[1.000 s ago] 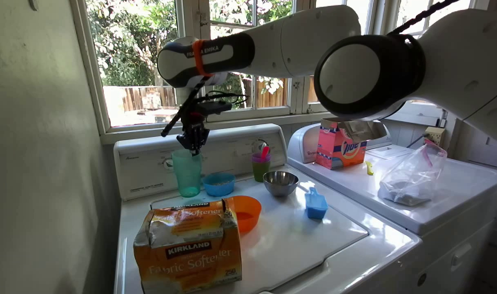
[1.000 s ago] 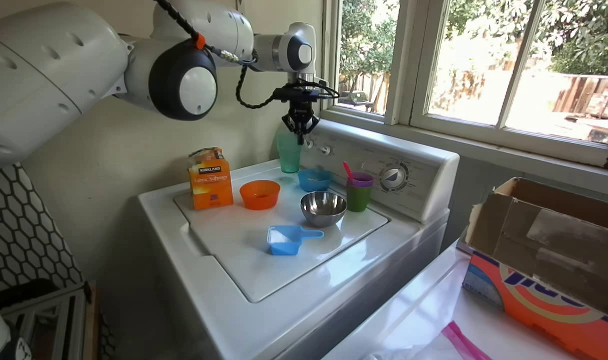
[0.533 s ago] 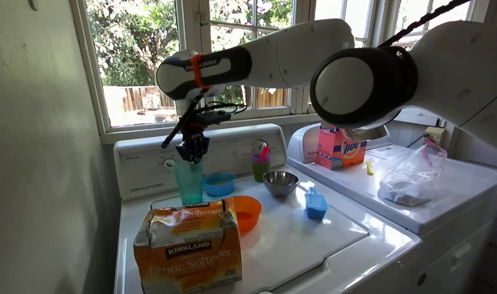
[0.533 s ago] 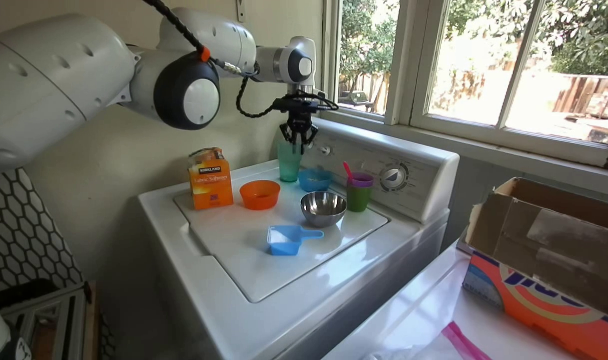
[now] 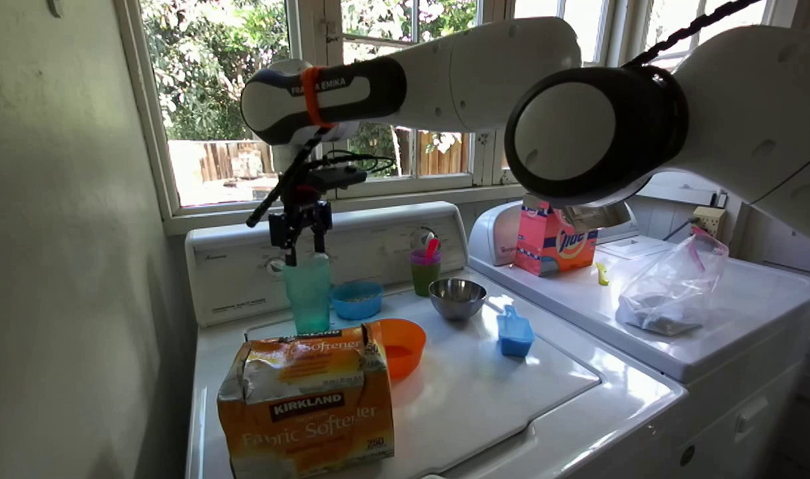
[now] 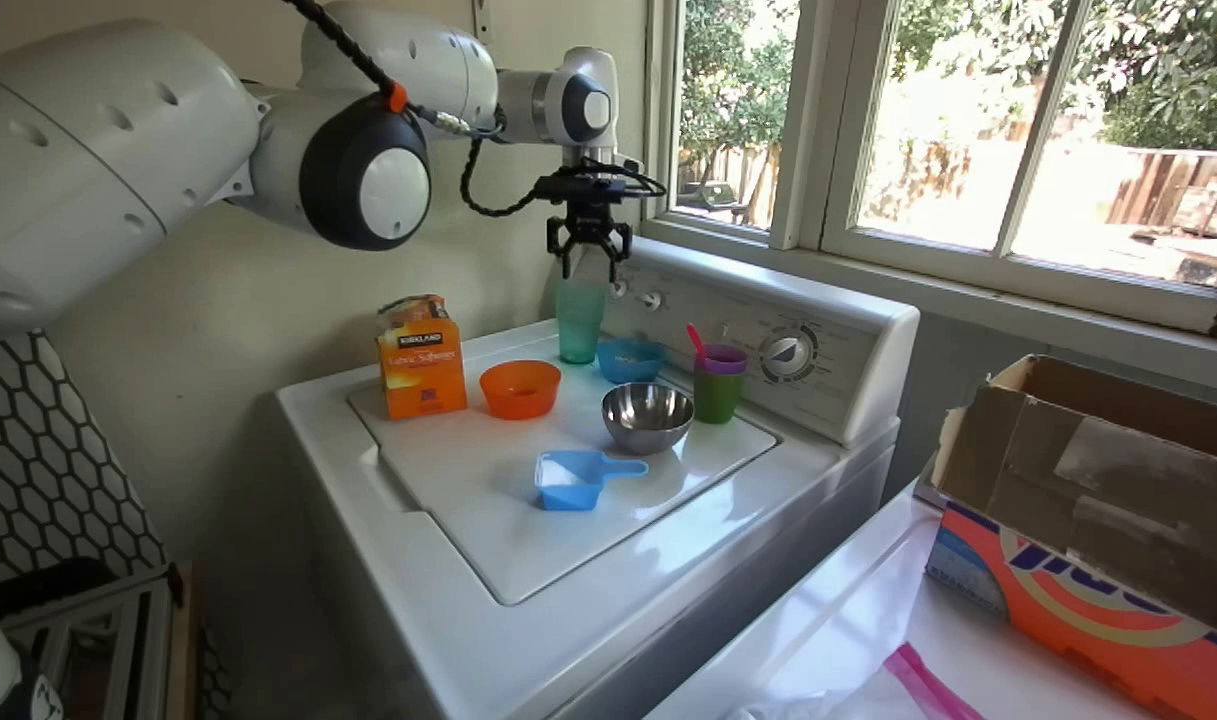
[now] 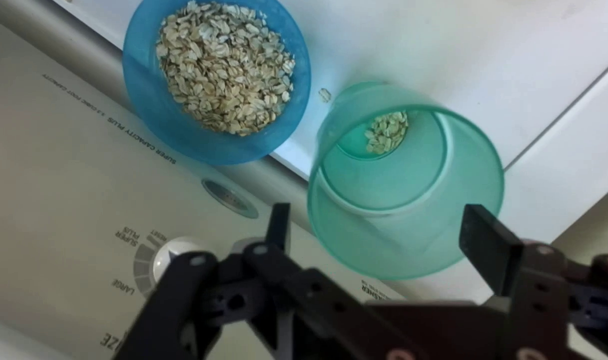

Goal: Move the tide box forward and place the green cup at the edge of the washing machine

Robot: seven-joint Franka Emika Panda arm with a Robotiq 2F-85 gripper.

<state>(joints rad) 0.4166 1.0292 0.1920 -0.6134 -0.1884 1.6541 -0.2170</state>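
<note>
Green cup (image 6: 580, 328): upright toward the rear of the washing machine (image 6: 488, 520), just beside the blue bowl (image 6: 630, 362), with oats (image 7: 386, 132) at the bottom. Gripper (image 6: 589, 276): spread wide at the cup's mouth; hard to judge whether touching the rim. Tide box (image 5: 556, 246): upright on the neighbouring appliance (image 5: 764, 299), near the clear plastic bag (image 5: 674, 286).

Right beneath your fingers (image 7: 488, 250), the tumbler (image 6: 580, 335) stands on the washing machine (image 6: 508, 545), oats (image 7: 386, 131) in it. In an exterior view, the oat bowl (image 6: 628, 370) sits below and just right of your fingers; before them to the left, a second bowl (image 6: 520, 402), then the softener box (image 6: 424, 372); straight before them, the scoop (image 6: 570, 492); right, a third bowl (image 6: 648, 438), then stacked cups (image 6: 718, 398); well right, on the neighbouring appliance (image 6: 828, 620), the Tide box (image 6: 1068, 592).
</note>
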